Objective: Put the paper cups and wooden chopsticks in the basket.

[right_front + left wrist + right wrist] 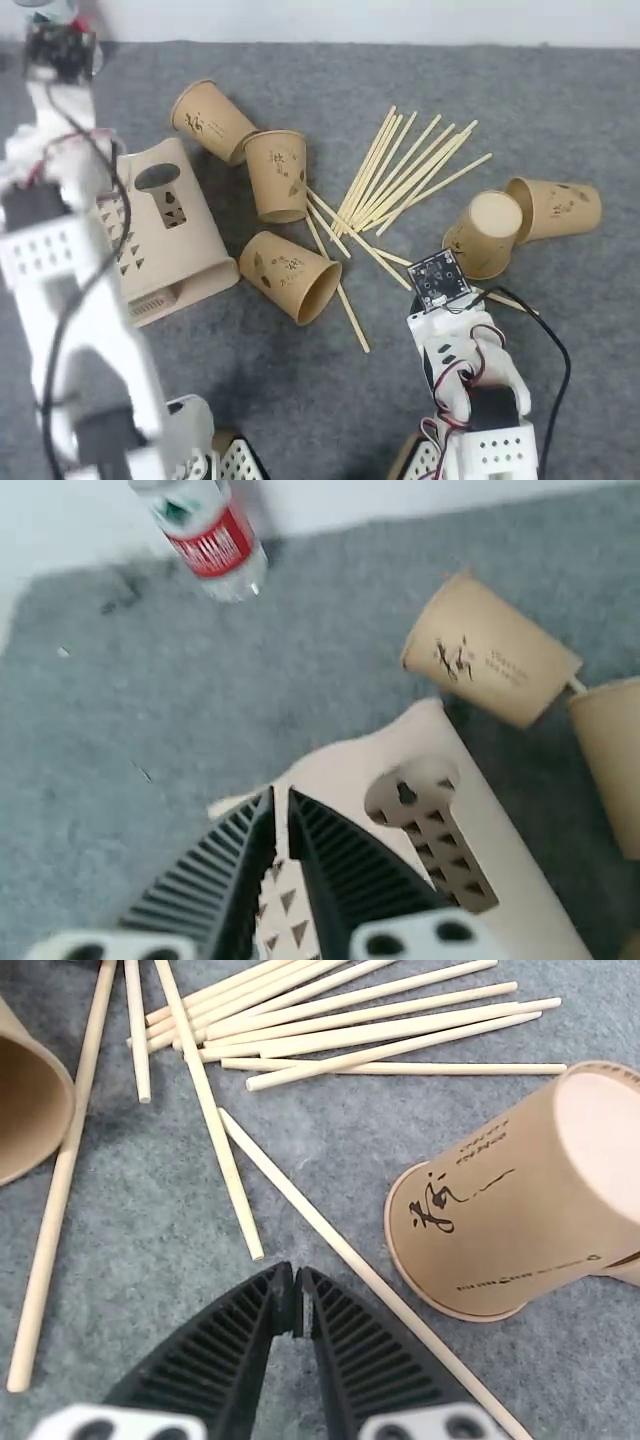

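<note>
**Cups and chopsticks on the desk, basket on its side**

The desk [560, 90] is covered by a grey mat. At its left edge the beige basket [195, 255] lies on its side. Three paper cups [277, 175] lie tipped over just beside it, and a pair of cups [485, 235] lies touching each other well to the right. Between the two groups the wooden chopsticks [400, 175] are fanned out, with a few strays crossing near the middle cups. The left end effector [281, 805] is above the basket's wall, fingers closed on nothing. The right end effector [297, 1280] is pressed together and empty, just beside a stray chopstick near the pair. A bottle [205, 535] stands at the mat's far edge.
</note>
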Robot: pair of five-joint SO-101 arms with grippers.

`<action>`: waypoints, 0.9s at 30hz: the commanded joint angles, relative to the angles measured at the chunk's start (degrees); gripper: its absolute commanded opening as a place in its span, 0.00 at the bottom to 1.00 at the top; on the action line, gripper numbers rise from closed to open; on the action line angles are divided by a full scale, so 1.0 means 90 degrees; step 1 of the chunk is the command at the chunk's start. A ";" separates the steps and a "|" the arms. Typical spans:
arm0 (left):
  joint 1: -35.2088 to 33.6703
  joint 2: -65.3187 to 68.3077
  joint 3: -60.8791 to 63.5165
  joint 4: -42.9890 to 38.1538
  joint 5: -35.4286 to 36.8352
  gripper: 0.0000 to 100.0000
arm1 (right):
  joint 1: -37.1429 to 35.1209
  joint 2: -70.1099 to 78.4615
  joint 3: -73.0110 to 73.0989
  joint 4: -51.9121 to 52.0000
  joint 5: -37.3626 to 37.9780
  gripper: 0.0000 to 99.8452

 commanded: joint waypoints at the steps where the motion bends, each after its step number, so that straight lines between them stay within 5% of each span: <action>1: 0.0381 0.1621 -0.1832 0.1485 -0.0361 0.01 | -0.0054 -0.0083 0.0117 0.0015 0.0088 0.01; 5: 0.0762 0.2794 -0.2613 0.2178 -0.0244 0.02 | -0.0054 -0.0083 0.0117 0.0015 0.0088 0.01; 12: 0.0703 0.4396 -0.3844 0.2364 0.1055 0.20 | -0.0054 -0.0083 0.0117 0.0015 0.0088 0.01; 21: 0.0674 0.6222 -0.5817 0.2374 0.2403 0.21 | -0.0054 -0.0083 0.0117 0.0015 0.0088 0.01; 27: 0.0713 0.7258 -0.6891 0.2452 0.2452 0.21 | -0.0063 -0.0083 0.0117 0.0015 0.0088 0.01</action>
